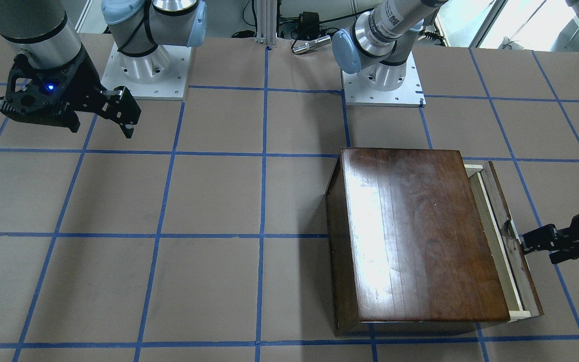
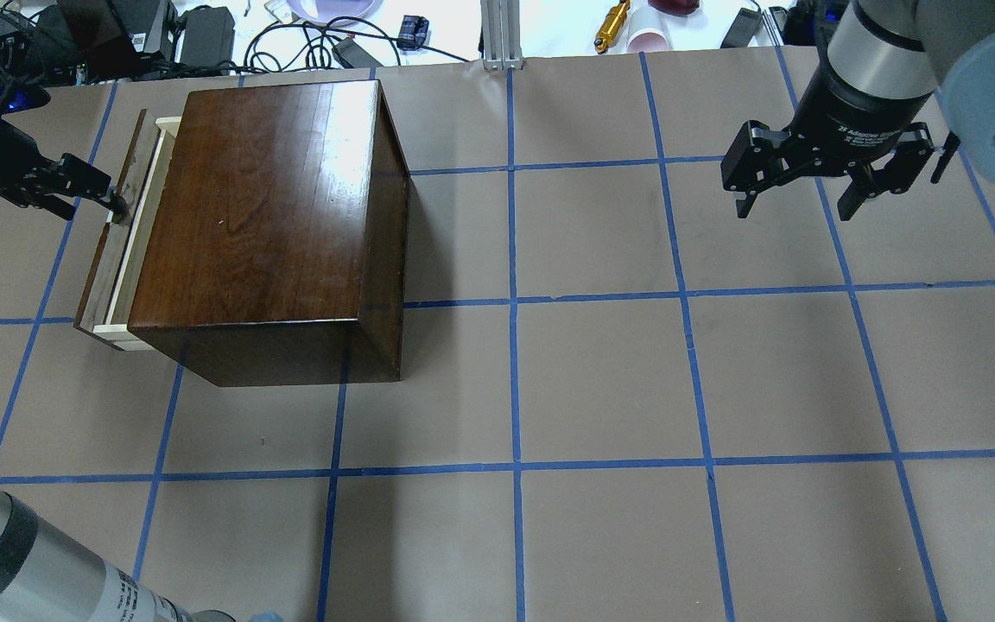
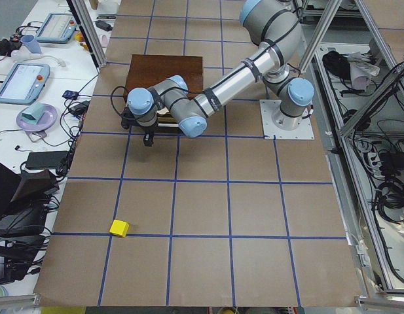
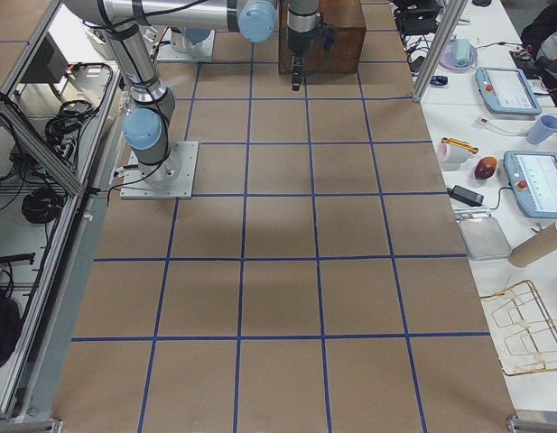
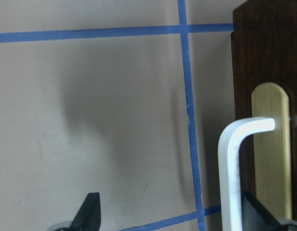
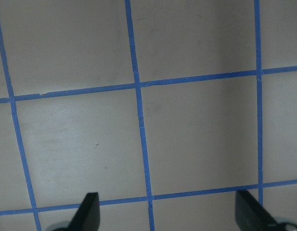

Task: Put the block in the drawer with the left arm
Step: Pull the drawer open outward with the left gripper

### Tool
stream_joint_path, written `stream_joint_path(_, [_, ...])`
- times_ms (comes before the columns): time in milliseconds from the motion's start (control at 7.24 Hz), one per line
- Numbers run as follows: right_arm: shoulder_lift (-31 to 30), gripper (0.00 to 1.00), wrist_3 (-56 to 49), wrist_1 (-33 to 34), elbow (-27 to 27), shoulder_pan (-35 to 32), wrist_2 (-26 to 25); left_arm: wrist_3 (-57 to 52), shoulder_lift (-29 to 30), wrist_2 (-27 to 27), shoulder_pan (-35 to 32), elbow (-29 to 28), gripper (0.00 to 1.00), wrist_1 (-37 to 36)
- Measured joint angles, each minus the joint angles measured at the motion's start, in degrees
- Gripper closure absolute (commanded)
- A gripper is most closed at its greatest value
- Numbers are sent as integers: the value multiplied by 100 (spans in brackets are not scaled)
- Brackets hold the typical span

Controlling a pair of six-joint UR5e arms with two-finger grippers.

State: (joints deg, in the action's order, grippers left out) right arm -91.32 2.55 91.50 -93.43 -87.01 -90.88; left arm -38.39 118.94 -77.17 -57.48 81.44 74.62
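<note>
Block [image 3: 119, 227] on taped brown-paper table [image 2: 601, 389] | left jaws spread at drawer [image 2: 117, 259] front | right jaws spread | cluttered benches [image 3: 31, 98] alongside

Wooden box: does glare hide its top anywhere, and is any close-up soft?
Front-facing view: broad white glare washes out one side of the wooden box top. Overhead view: smaller glare patch at its far corner. Left wrist view: the pale handle is soft and overexposed.
</note>
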Motion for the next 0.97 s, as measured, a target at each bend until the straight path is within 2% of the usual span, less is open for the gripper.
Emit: stream_joint_path(967, [0,0,0,0,0,0,0,-176,33,-156,9,-112,0,-9])
